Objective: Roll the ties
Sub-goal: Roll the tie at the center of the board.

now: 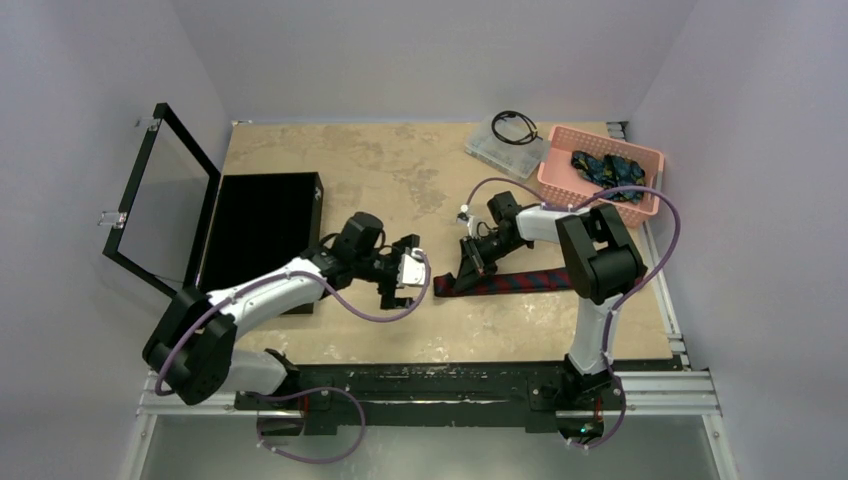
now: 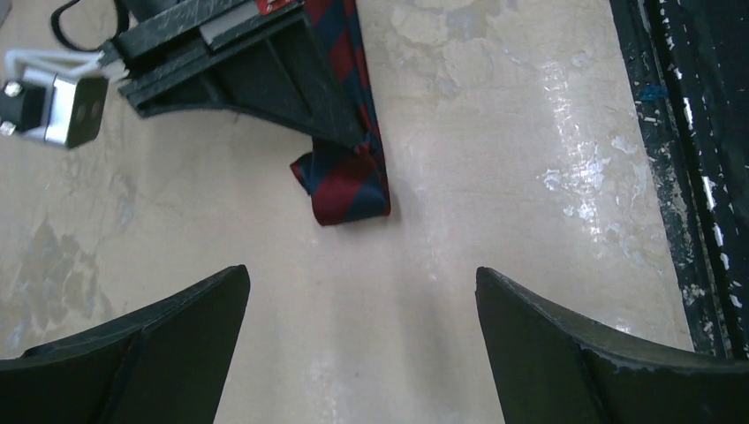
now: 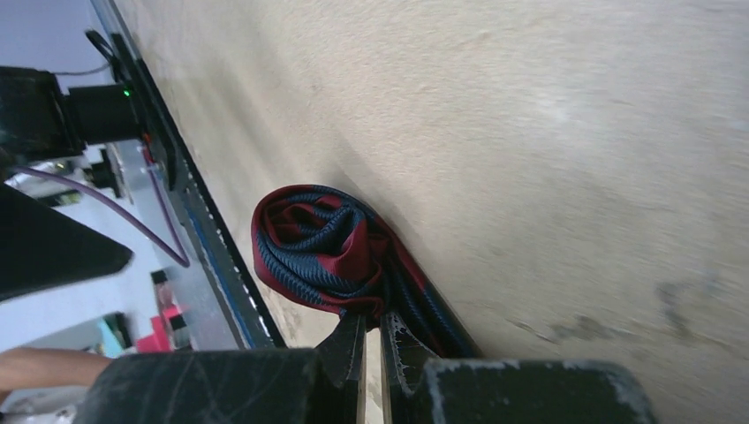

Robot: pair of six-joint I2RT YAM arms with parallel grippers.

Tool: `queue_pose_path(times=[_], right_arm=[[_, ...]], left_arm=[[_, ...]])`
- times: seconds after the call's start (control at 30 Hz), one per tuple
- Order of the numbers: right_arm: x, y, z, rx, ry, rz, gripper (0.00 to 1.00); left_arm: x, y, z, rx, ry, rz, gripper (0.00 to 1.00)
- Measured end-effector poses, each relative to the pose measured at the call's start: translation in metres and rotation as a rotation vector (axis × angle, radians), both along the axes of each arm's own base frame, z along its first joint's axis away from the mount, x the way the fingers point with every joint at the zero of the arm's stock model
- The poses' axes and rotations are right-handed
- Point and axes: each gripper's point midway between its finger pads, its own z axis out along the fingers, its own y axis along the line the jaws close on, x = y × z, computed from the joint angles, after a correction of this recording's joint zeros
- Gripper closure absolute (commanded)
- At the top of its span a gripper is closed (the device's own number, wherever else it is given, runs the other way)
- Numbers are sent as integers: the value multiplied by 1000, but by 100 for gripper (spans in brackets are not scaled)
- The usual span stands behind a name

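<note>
I'm seeing right hand [image 3: 373,329] clamping the maroon tie [image 1: 522,280] by its rolled end centre-right on the bench [image 1: 350,160], left hand [image 2: 362,291] hanging wide open beside it, blue ties [image 1: 606,168] sitting in basket [image 1: 600,134] upper right.

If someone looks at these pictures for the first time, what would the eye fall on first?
First, the maroon tie with navy stripes lying on the near right part of the table, its end partly rolled and pinched in the shut jaws of the right arm. Next, the left arm beside it, jaws wide open and empty, facing that end. At the far right, a pink basket holds dark blue patterned ties.
</note>
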Motion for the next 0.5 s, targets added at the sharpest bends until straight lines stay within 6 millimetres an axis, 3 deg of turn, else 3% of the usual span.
queue_pose_path(times=[0.23,0.37,0.5], right_arm=[[-8,8,1,-60,-66,51,100],[-9,7,1,-68,-70,51,100],[-9,8,1,-67,-70,53,100]], left_arm=[[-12,-42,-32,-19,-31,-107,5],[-10,-53,-57,8,9,-92,12],[-7,-56,-69,27,30,-47,11]])
